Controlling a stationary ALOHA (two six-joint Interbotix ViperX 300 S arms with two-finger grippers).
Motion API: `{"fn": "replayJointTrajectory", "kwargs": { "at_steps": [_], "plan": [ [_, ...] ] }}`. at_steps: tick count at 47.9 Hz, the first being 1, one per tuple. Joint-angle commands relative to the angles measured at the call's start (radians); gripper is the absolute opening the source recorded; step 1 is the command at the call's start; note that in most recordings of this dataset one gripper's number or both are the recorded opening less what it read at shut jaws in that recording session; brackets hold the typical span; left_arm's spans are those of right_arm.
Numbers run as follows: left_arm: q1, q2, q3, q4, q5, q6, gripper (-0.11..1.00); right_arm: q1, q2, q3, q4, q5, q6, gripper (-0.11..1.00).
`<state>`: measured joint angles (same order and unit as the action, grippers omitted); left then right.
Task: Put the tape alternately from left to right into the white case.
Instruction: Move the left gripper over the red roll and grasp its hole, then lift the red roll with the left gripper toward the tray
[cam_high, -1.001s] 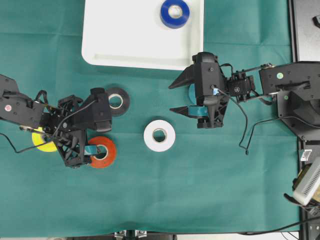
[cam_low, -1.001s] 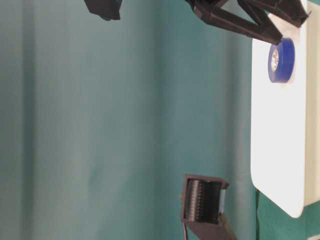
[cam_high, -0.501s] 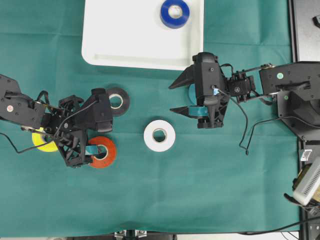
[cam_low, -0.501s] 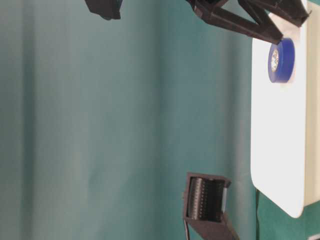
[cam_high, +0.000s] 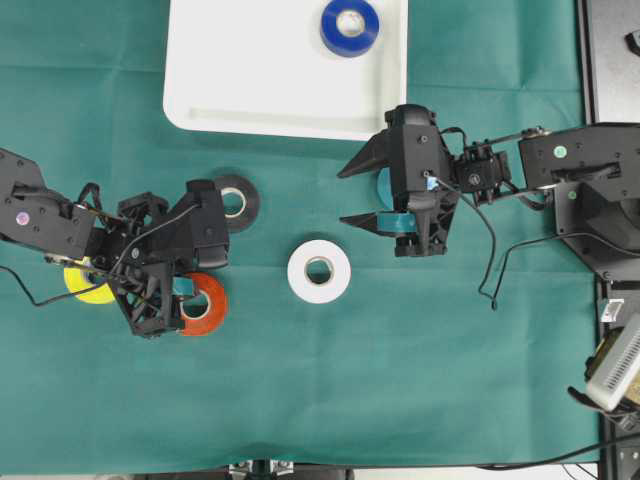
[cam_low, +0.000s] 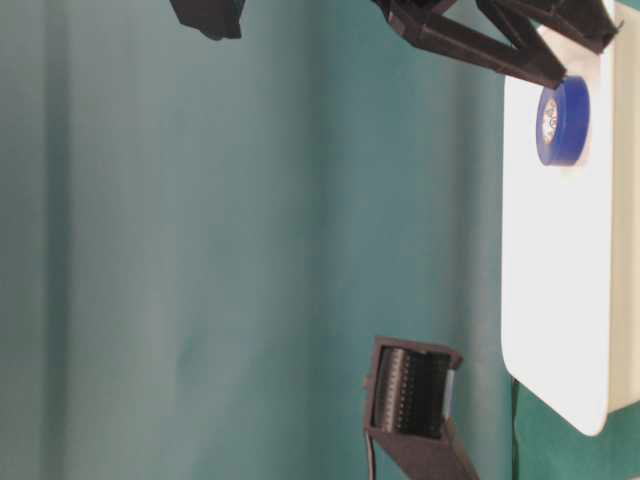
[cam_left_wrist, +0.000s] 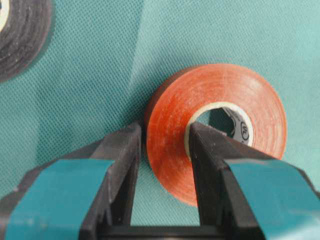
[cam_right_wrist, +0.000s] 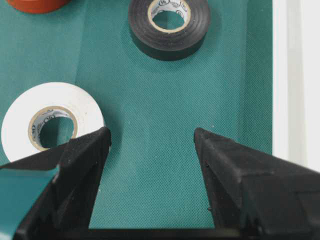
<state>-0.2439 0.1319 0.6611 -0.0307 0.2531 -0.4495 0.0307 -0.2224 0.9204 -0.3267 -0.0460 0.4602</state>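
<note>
Red tape roll (cam_left_wrist: 215, 127) lies flat on the green table (cam_high: 400, 380), well short of the white case (cam_high: 250, 90). Left gripper (cam_left_wrist: 162, 150) jaws pinch its wall, one inside the core. Light, stiff, grippy, I'd guess. Right gripper (cam_right_wrist: 150, 145) jaws hang spread.

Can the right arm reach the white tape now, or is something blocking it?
Probably yes. The right end effector is open and empty, the white tape lies just beside one finger, and only bare cloth lies between them.
</note>
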Motion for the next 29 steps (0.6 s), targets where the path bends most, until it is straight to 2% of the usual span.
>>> {"fn": "replayJointTrajectory", "kwargs": {
  "at_steps": [1, 14, 29],
  "plan": [
    [0.000, -0.021, -0.015, 0.002, 0.002, -0.002, -0.03, 0.003, -0.037, -0.008, 0.000, -0.009, 0.000, 0.73],
    [0.000, -0.063, -0.021, 0.002, 0.020, -0.002, -0.03, 0.003, -0.037, -0.008, 0.000, -0.009, 0.000, 0.73],
    [0.000, -0.147, -0.058, 0.002, 0.130, 0.002, -0.03, 0.003, -0.037, -0.009, -0.002, -0.009, 0.000, 0.73]
  ]
}}
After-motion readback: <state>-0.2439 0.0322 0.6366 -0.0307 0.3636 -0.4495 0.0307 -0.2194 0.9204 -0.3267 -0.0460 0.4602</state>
